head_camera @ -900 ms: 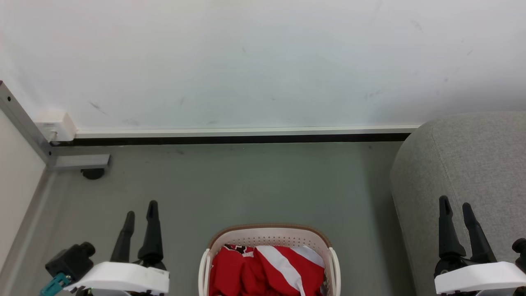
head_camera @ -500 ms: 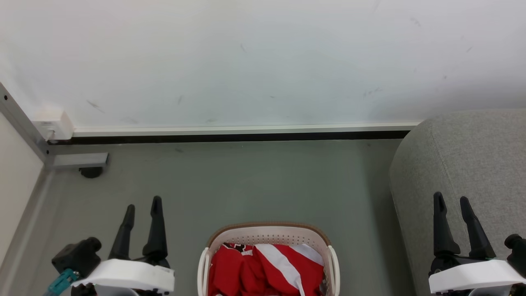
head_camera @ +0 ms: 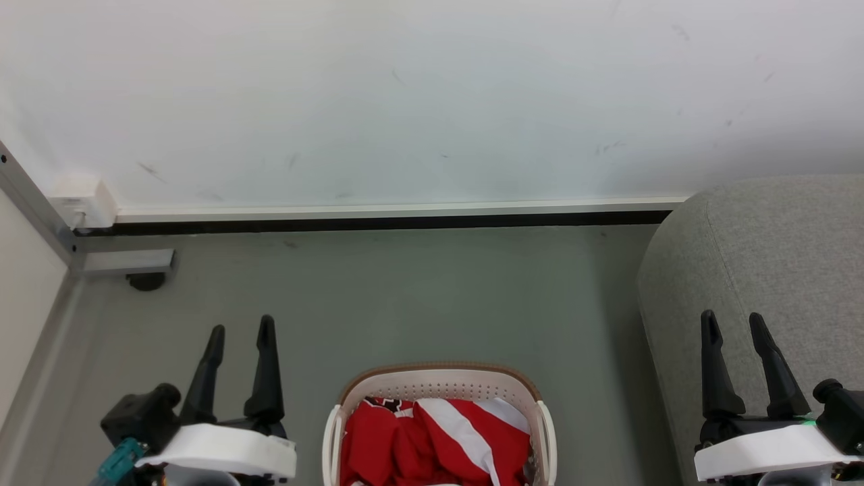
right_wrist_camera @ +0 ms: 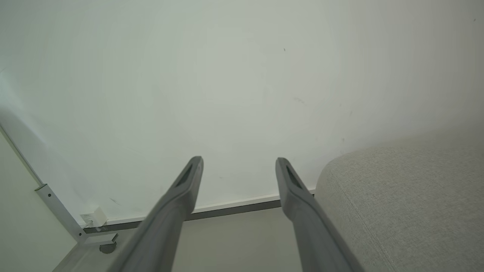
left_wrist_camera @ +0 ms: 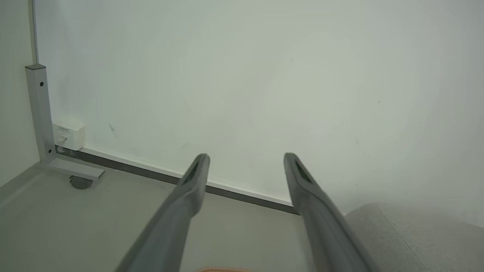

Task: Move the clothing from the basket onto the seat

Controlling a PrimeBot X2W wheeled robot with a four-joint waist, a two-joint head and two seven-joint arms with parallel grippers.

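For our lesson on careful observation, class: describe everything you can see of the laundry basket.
The basket is cream-white and plastic-looking, with rounded corners, rows of small holes in its walls and a brown band along the rim. It stands upright on the grey floor, at the head view's bottom edge, which cuts off its near part. Crumpled red clothing with white bands lies inside it.

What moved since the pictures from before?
The left gripper and right gripper slid slightly forward and inward toward the basket; the camera also tipped a little. Nothing was grabbed or dropped. Jaws stayed open, the clothing stayed in the basket, and the seat stayed put.
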